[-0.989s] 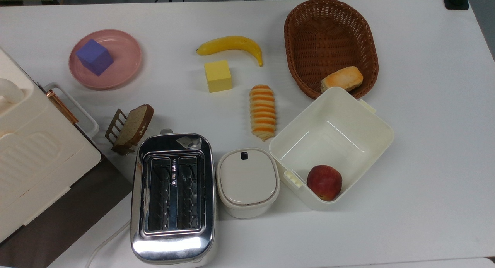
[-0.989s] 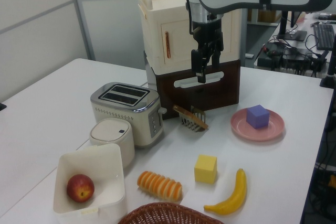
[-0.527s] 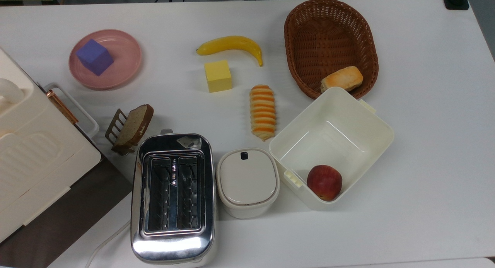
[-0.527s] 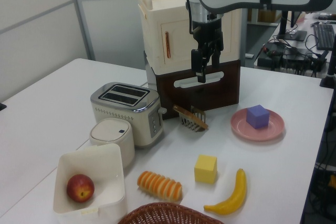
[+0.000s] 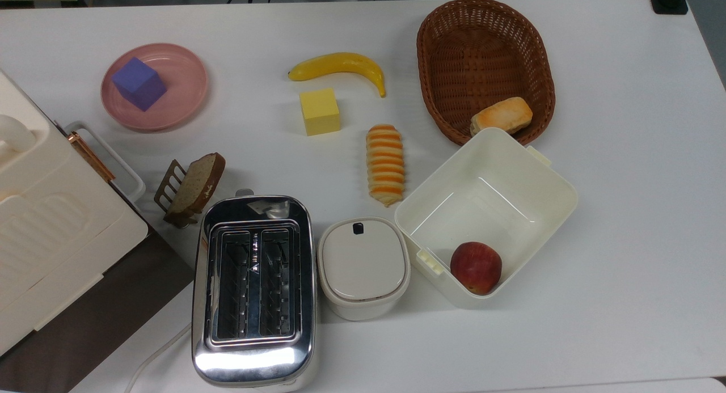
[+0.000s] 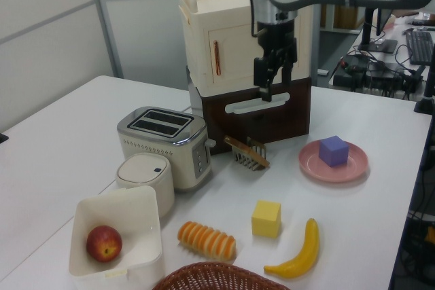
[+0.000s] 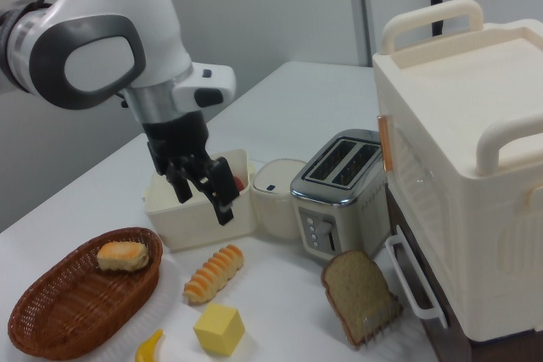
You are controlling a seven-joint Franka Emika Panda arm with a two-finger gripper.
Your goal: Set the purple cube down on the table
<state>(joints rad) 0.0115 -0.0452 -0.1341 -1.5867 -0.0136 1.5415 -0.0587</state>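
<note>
The jaws (image 6: 272,90), fully parted and empty, hang high above the white surface (image 5: 624,211). The small matte purple cube (image 6: 334,151) sits well below them, off to the left view's right, on the round pink plate (image 6: 354,166). An off-centre descent could clip the rim and slide both.

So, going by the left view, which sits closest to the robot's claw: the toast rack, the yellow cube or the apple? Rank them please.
1. Toast rack: nearest, on the table just below the raised gripper.
2. Yellow cube: further forward, mid-table.
3. Apple: farthest, inside the white box at the left view's lower left.
</note>
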